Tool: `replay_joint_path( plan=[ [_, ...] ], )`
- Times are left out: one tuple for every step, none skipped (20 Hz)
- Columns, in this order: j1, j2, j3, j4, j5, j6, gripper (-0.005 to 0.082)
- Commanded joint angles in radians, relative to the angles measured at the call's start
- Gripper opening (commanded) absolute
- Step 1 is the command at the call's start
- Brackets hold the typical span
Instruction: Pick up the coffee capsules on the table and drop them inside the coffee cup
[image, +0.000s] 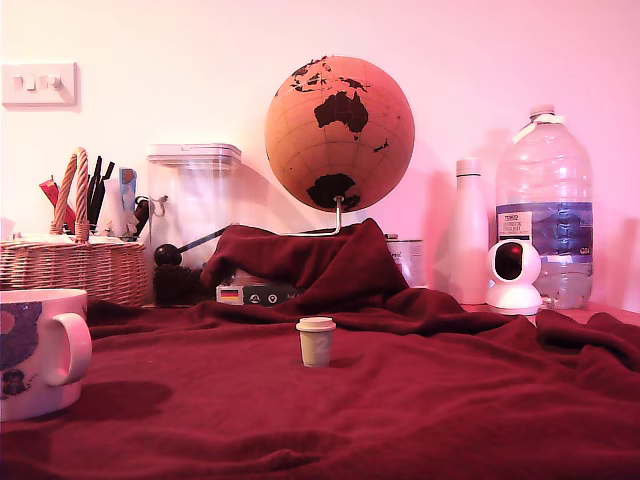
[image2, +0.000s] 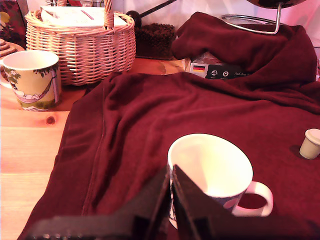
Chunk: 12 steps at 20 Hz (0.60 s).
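Note:
One cream-beige coffee capsule (image: 316, 341) stands with its wide rim up on the red fleece of the table (image: 420, 410), near the middle. The white coffee cup (image: 35, 350) with bluish prints sits at the exterior view's left edge, handle toward the capsule. In the wrist view my gripper (image2: 170, 174) hovers just above the cup (image2: 210, 167), at its rim on the side away from the handle. Its dark fingers are pressed together, and nothing shows between them. The cup's inside looks empty. The capsule (image2: 312, 143) lies beyond the cup's handle side, apart from it.
A wicker basket (image: 75, 265), a clear lidded canister (image: 195, 215), a cork globe (image: 340, 130), a white bottle (image: 468, 235), a small camera (image: 513, 275) and a big water bottle (image: 545, 205) line the back. A second mug (image2: 32, 79) with green print stands on bare wood (image2: 30, 155).

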<state>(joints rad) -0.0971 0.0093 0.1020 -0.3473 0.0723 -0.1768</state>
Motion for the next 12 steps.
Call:
replay_joint_path(
  plan=[
    [0.003, -0.022, -0.018, 0.138, 0.085, -0.063, -0.002],
    [0.003, -0.022, -0.018, 0.139, 0.085, -0.063, -0.002],
    [0.003, -0.022, -0.018, 0.14, 0.085, -0.063, -0.002],
    [0.003, -0.022, -0.018, 0.14, 0.085, -0.063, -0.002],
    [0.003, -0.022, -0.018, 0.138, 0.085, -0.062, -0.002],
    [0.003, -0.022, -0.018, 0.139, 0.085, -0.061, -0.002],
    [0.003, -0.022, -0.018, 0.146, 0.088, -0.061, -0.002],
    [0.003, -0.022, -0.018, 0.155, 0.097, -0.061, -0.002],
    [0.003, -0.022, -0.018, 0.169, 0.117, -0.061, -0.002],
    [0.003, -0.022, -0.018, 0.18, 0.137, -0.061, -0.002],
    [0.003, -0.022, -0.018, 0.193, 0.156, -0.062, -0.002],
    [0.003, -0.022, -0.018, 0.201, 0.175, -0.062, -0.002]
  ],
)
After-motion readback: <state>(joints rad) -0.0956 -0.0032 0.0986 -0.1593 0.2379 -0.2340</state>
